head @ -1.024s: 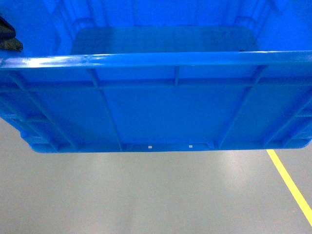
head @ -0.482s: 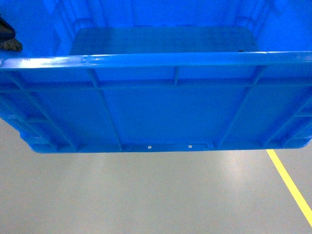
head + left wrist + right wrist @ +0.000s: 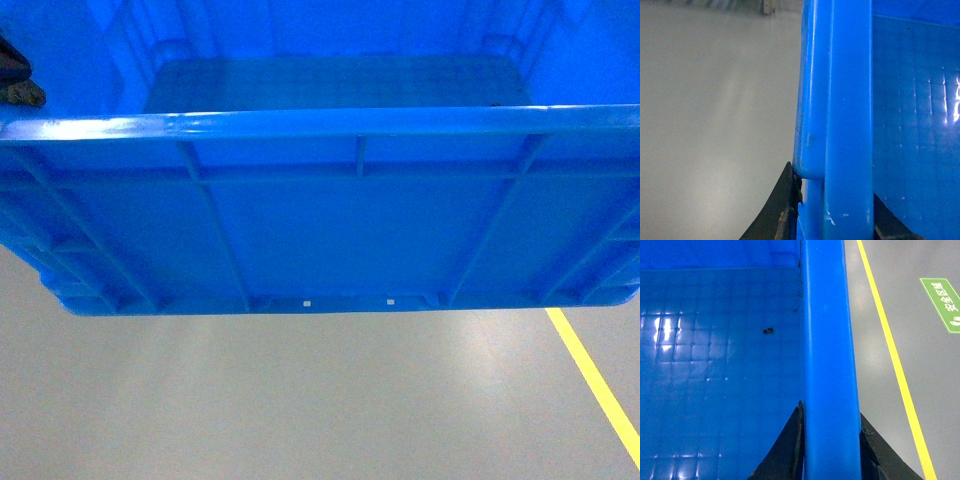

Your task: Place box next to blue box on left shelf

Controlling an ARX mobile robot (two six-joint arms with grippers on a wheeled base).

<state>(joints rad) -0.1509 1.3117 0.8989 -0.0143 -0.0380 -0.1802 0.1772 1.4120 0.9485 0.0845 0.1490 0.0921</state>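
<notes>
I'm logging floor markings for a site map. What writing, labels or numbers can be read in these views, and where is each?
Green floor sign, right wrist view: white Chinese characters running along it, likely "安全区域", the end cut off and blurred, so not certain.
Blue box: no readable text or label.
Yellow floor line: plain, no writing.

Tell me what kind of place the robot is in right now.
Probably a factory or warehouse floor. The ground is smooth grey floor with a painted yellow line and a green floor sign, and the robot carries a big blue crate by its rim. No shelf is in view.
</notes>
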